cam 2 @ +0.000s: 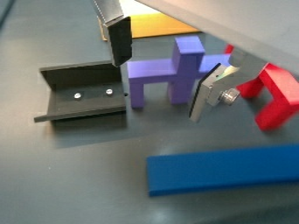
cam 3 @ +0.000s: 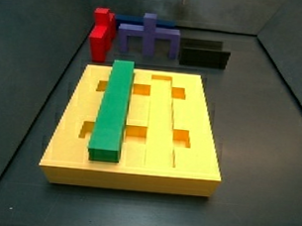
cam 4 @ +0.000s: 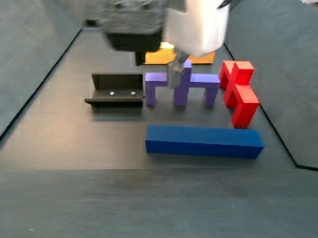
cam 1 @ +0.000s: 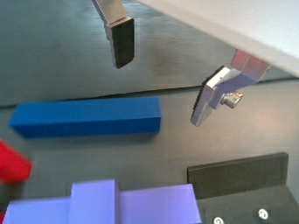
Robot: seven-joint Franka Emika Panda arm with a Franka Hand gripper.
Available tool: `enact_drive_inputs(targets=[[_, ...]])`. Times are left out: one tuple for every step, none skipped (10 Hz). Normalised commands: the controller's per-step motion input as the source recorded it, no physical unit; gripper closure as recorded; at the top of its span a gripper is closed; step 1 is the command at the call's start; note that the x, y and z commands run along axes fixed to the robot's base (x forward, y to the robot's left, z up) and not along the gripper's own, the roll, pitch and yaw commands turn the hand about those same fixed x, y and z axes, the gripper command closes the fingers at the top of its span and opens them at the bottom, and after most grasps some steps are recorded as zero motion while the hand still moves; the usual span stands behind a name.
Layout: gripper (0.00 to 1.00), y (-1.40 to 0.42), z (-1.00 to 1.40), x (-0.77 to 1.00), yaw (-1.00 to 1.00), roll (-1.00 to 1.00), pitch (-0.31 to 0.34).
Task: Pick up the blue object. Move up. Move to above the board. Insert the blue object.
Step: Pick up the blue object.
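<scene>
Hovering gripper (cam 1: 163,74): your fingers spread wide, grasping nothing.
Blue object (cam 1: 87,117): flat on floor, below gripper, untouched.

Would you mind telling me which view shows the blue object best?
A side view shows the whole blue object lying on the floor. Both wrist views crop or foreshorten it under the open gripper; the board's side view misses it.

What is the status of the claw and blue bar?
Claw open, empty, above floor. Long navy-blue rectangular bar flat, ungrasped. Purple pronged piece beside it.
</scene>
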Motion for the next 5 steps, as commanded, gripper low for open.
enact_drive_inputs(targets=[[0.0, 0.02, -0.05, 0.02, -0.93, -0.05, 0.0], [0.0, 0.12, -0.05, 0.0, -0.84, -0.04, 0.0], [0.0, 0.25, -0.09, -0.01, -0.73, -0.02, 0.0], [0.0, 0.39, -0.49, -0.2, -0.6, 0.0, 0.0], [0.0, 0.42, -0.6, -0.37, -0.56, 0.0, -0.036]])
